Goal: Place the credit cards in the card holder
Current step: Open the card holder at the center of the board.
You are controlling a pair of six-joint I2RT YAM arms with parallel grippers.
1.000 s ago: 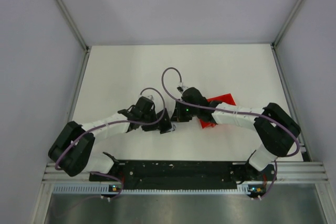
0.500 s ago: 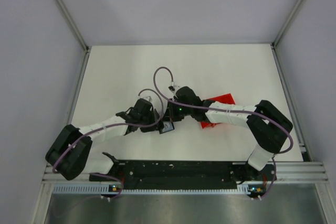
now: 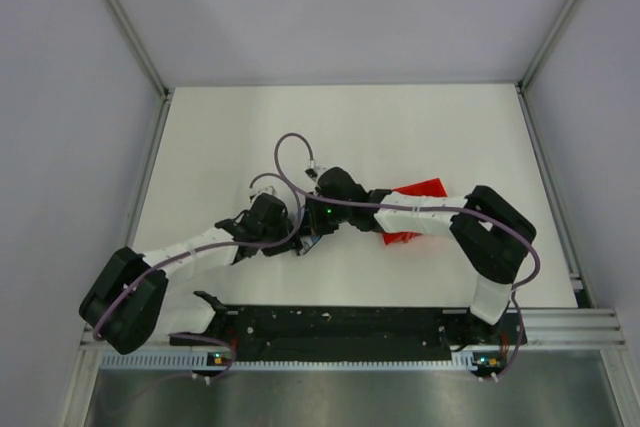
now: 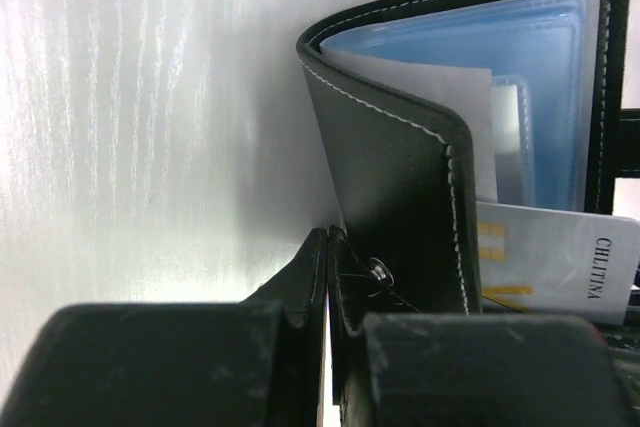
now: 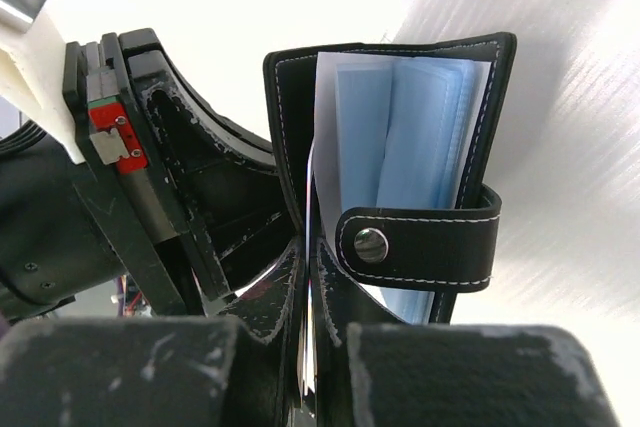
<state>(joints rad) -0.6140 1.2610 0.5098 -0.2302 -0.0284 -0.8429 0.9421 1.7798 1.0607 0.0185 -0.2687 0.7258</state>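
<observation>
Overall: both arms reach toward the middle of the white table (image 3: 400, 127), and their grippers meet just beside each other at the holder.
Card holder: the black fold-over leather card holder with white stitching (image 4: 400, 177) stands open on its edge between the two grippers. Whether it touches the table cannot be told.
Sleeves: pale blue clear plastic sleeves (image 4: 500, 47) show between the two black covers, with a white sheet tucked against them.
Left gripper: the left gripper (image 4: 328, 267) has its fingers pressed together, at the edge of one black cover just beside a small metal snap stud (image 4: 378, 269).
Right gripper: the right gripper (image 5: 308, 287) has its fingers almost touching, nipping a thin pale card that stands on edge at the holder's open side.
Card: the pale rectangular credit card with yellow stripes and the printed word CHLITINA (image 4: 560, 262) sticks out past the near cover, which hides part of it.
Strap: a black stitched closing strap with a metal snap (image 5: 420, 237) lies across the blue sleeves with its free end unfastened.
Tray: a red shallow plastic tray (image 3: 420, 190) sits right of the holder, partly under the right forearm. Its contents cannot be made out.
</observation>
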